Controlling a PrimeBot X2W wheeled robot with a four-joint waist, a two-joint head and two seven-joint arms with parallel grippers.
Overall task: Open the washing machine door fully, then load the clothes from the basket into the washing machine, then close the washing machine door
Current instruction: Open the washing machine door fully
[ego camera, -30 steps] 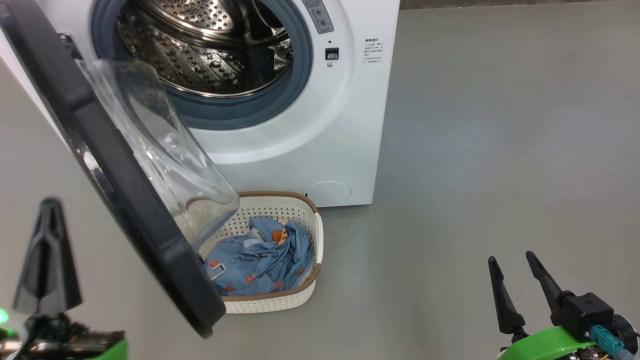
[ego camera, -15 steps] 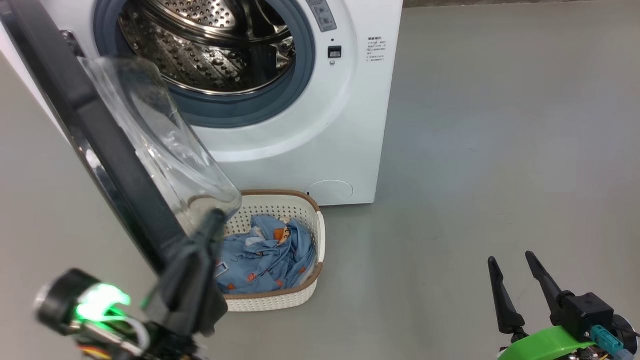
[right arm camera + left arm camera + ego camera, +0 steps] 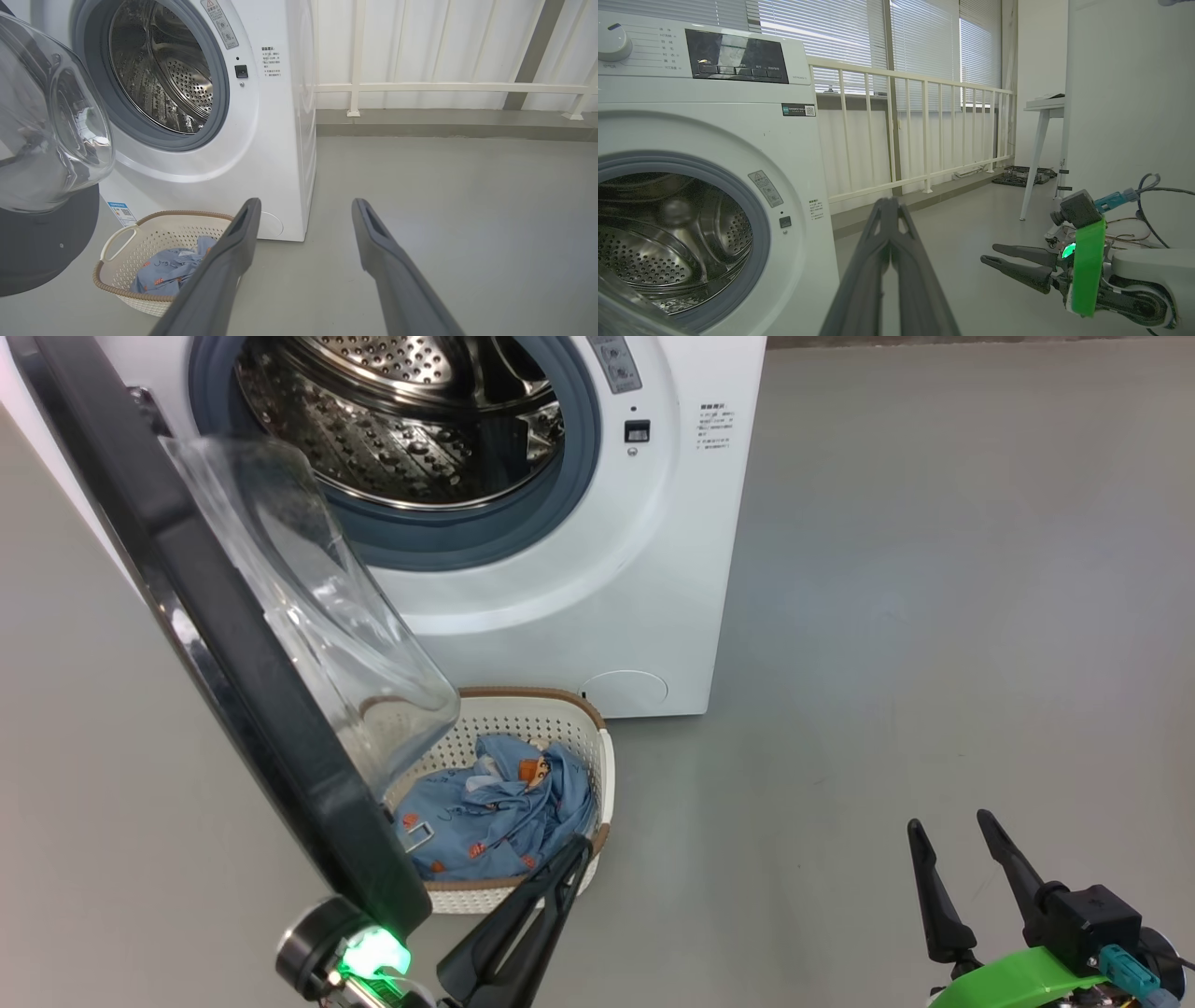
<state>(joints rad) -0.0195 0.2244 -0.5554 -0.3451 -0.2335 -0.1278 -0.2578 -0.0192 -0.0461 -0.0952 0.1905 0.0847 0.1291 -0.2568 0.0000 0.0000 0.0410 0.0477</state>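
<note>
From my feed, the door [image 3: 233, 691] stands open, swung out from the washer's [image 3: 579, 579] left side, its glass bowl overhanging the left part of the basket [image 3: 602, 747]. My left pincer [image 3: 574, 849] sits in front of the washer with its fingers pressed together, pinching nothing. In the head view its tip overlaps the basket's near rim, and I can't tell if they touch. The basket rests on the floor [image 3: 887, 616] just in front of the washer, below the drum [image 3: 401, 439] opening, with the clothes [image 3: 504, 807] heaped inside it. My right pincer [image 3: 949, 819] hangs well to the right of the washer over bare floor, fingers spread and empty.
</note>
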